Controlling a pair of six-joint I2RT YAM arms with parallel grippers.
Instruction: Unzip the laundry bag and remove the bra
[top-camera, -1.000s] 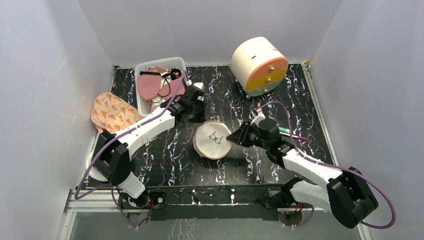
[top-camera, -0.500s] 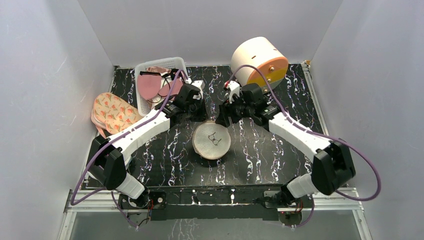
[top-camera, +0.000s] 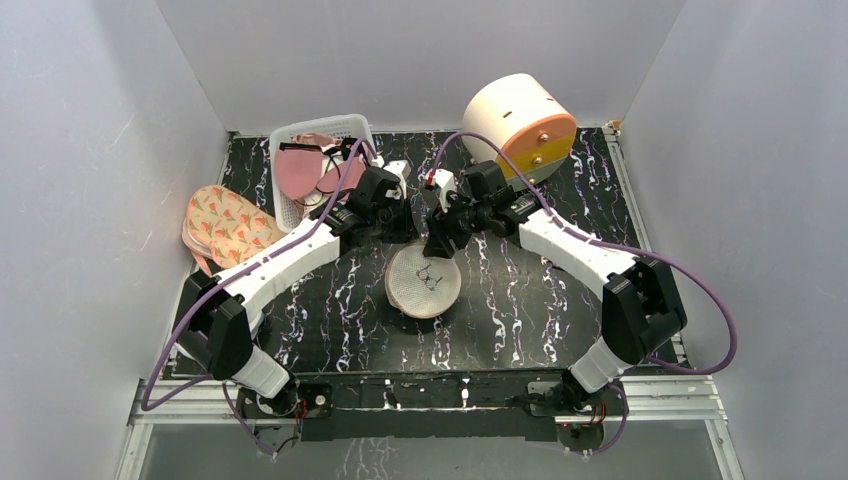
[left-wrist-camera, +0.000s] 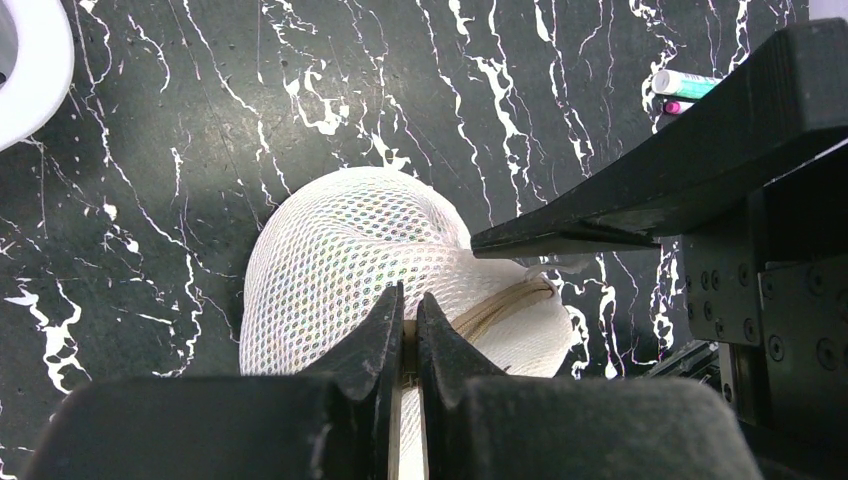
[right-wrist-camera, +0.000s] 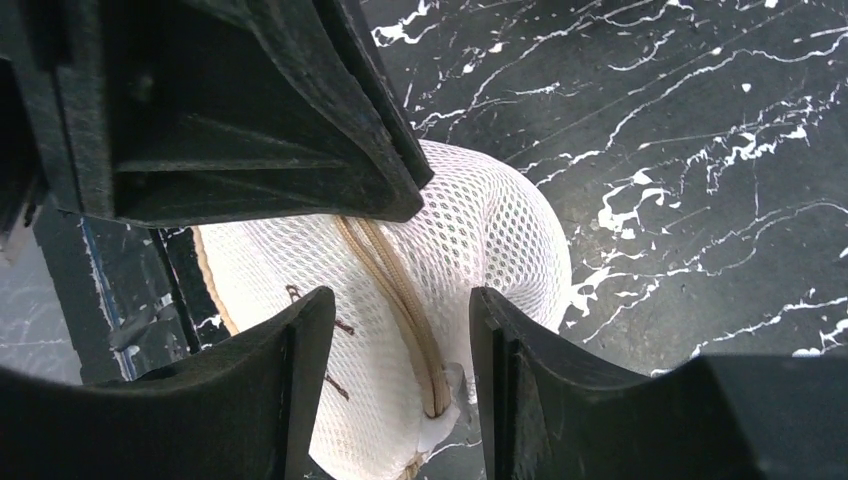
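Okay, count first: one white round mesh laundry bag (top-camera: 423, 280), one white plastic basket (top-camera: 300, 131), one cream round drawer box with an orange front (top-camera: 515, 120), one peach floral padded piece (top-camera: 225, 225), and two marker pens (left-wrist-camera: 688, 85), one green and one pink. The pink pads (top-camera: 295, 170) piled in the basket overlap, so I can't count them.

The bag sits in the middle of the black marble-patterned worktop (top-camera: 520, 310), a bit toward the near edge. It is a puffy honeycomb-mesh disc with a beige zipper (right-wrist-camera: 395, 300) running across it and a small dark squiggle on top. The zipper looks closed along the stretch I can see. Brown bits show through the mesh, but I can't make out what is inside.

My left gripper (left-wrist-camera: 410, 300) is pinched tight on the bag at the beige strip, on the bag's far side. My right gripper (right-wrist-camera: 400, 297) hangs just over the bag with its jaws apart, straddling the zipper line and gripping nothing.

The basket is at the far left corner, the drawer box at the far edge right of the middle, and the floral piece at the left edge.
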